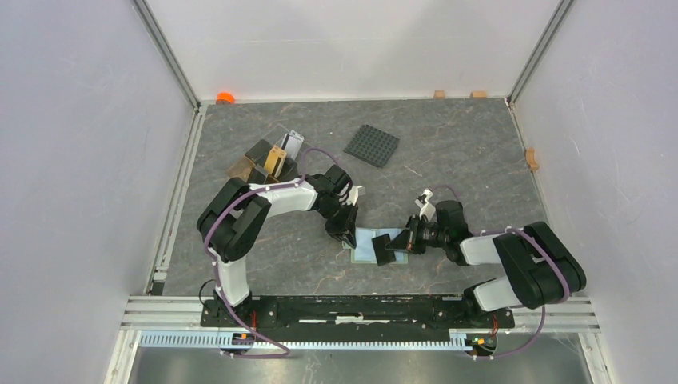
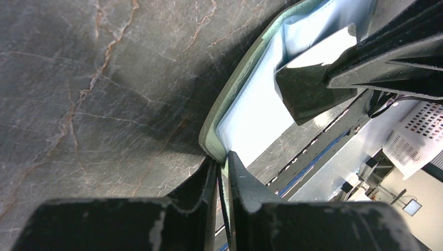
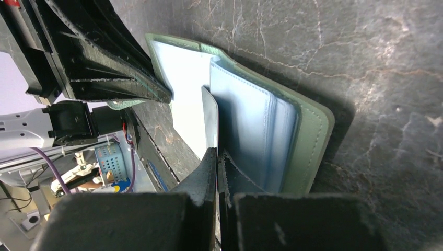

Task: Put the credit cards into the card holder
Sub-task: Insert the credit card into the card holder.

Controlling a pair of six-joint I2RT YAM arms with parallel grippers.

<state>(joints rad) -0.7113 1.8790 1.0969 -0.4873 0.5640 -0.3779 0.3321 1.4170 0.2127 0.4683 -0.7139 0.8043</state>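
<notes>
The card holder (image 1: 369, 244) lies open on the table, sage-green outside and light blue inside. My left gripper (image 1: 349, 238) is shut on its left edge; the left wrist view shows the fingers pinching the green rim (image 2: 211, 130). My right gripper (image 1: 402, 240) is shut on a black credit card (image 1: 384, 251) and holds it over the holder's right half. In the right wrist view this card (image 3: 209, 117) stands edge-on against the blue pockets (image 3: 251, 130). Other credit cards, tan-gold (image 1: 276, 159) and white-grey (image 1: 293, 144), stand in the brown tray (image 1: 249, 164) at the back left.
A black studded square plate (image 1: 372, 146) lies at the back centre. An orange object (image 1: 225, 98) sits in the back left corner. Small tan blocks (image 1: 531, 158) line the right and back walls. The frame rail (image 1: 360, 310) runs along the near edge.
</notes>
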